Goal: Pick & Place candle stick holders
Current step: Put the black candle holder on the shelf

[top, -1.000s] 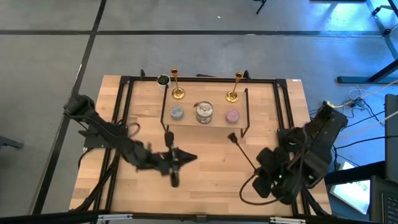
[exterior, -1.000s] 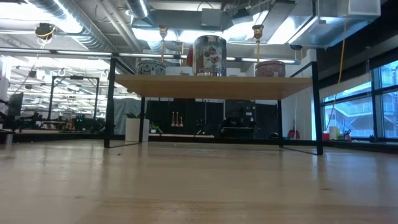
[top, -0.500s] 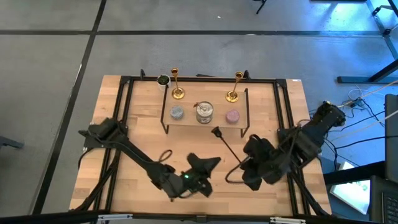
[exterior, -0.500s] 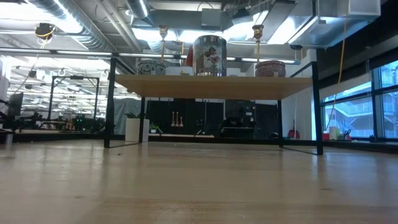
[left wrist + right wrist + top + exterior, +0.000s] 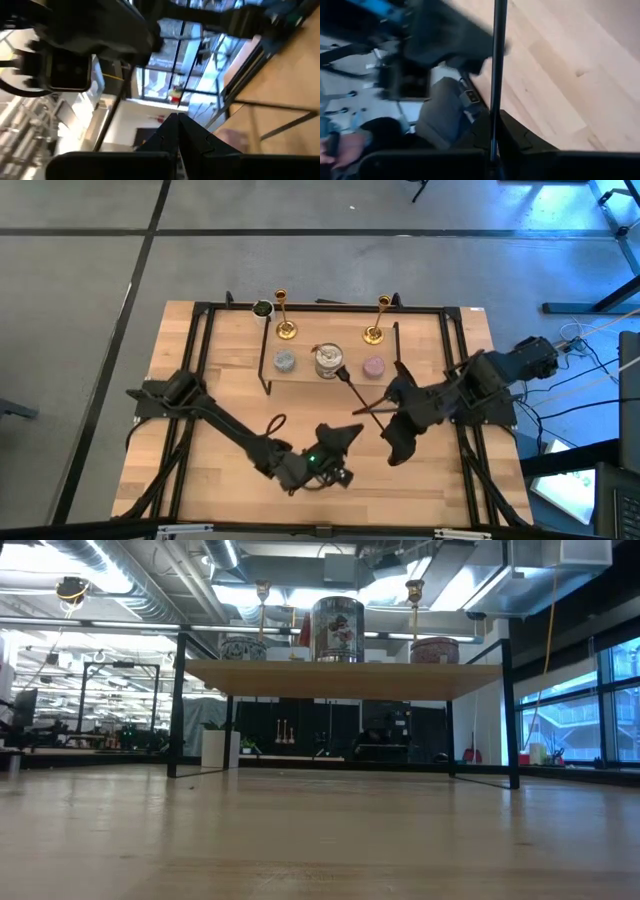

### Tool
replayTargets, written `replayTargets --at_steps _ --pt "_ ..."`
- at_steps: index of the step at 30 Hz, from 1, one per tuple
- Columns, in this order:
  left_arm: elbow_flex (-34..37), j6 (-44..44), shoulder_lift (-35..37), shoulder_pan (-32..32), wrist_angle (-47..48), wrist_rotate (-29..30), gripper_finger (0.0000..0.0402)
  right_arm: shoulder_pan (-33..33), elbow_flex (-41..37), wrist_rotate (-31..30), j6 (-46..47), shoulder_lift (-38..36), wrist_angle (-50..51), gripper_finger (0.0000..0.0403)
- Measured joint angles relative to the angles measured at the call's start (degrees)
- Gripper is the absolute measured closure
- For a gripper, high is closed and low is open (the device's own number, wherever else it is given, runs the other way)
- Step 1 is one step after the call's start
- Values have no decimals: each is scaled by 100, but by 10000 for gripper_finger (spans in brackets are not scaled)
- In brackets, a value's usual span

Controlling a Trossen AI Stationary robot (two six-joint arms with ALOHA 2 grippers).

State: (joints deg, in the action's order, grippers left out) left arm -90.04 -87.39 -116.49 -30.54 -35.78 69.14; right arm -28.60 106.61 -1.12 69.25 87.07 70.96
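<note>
Both gold holders (image 5: 285, 317) (image 5: 377, 321) are seen upright on the shelf (image 5: 300, 376), well beyond the closed, empty left end effector (image 5: 335, 435). The right end effector (image 5: 391, 431), also closed but holding a thin black rod, is held in front of the shelf, over the counter (image 5: 230, 395).

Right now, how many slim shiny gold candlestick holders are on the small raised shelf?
2. One gold candlestick holder stands at the shelf's back left corner, the other gold holder at its back right. Both upright; none seems hidden.
</note>
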Motion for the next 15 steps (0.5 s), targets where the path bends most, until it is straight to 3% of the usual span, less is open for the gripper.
replayTargets --at_steps 8,15 --pt "2 -1851 9 305 -226 -161 400 59 2 240 81 -234 -57 391" --pt "2 -2166 115 -23 -508 -424 401 37 2 130 53 -450 1 391"
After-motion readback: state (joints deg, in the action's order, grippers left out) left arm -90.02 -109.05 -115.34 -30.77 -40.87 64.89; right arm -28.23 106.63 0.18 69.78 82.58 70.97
